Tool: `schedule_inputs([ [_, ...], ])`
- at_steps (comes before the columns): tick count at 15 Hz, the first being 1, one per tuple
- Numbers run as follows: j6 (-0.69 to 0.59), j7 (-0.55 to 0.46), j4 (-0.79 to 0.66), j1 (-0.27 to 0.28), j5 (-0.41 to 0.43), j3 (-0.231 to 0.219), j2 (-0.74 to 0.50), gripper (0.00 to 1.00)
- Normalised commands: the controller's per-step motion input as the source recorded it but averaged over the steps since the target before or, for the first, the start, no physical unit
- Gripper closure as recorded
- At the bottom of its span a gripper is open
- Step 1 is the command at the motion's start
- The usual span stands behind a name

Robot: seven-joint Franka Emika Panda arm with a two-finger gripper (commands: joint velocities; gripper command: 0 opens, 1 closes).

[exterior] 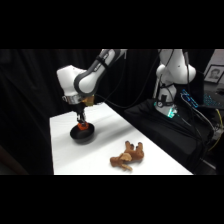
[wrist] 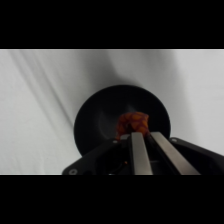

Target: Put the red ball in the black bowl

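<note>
Here, from the side: gripper [exterior: 82, 123] low over black bowl [exterior: 83, 134], red ball [exterior: 83, 126] pinched between fingers. From the wrist: ball [wrist: 133, 122] hung above bowl [wrist: 100, 117], fingers [wrist: 140, 152] narrow around it. Probably light, a bit squashy; best held round the middle

Black curtains [exterior: 30, 100] are hanging behind the white bench [exterior: 150, 160]; a framed picture [exterior: 215, 74] is showing right of it.
</note>
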Motion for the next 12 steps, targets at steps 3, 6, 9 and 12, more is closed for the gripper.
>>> schedule_inputs([
  [3, 0.08, -0.07, 0.22, -0.093, 0.112, 0.057, 0.18, 0.97],
  [6, 0.02, -0.05, 0.24, -0.100, 0.125, 0.061, 0.17, 0.60],
  [9, -0.02, -0.03, 0.24, -0.089, 0.112, 0.053, 0.14, 0.35],
  [12, -0.12, -0.08, 0.19, -0.089, 0.093, 0.055, 0.05, 0.12],
])
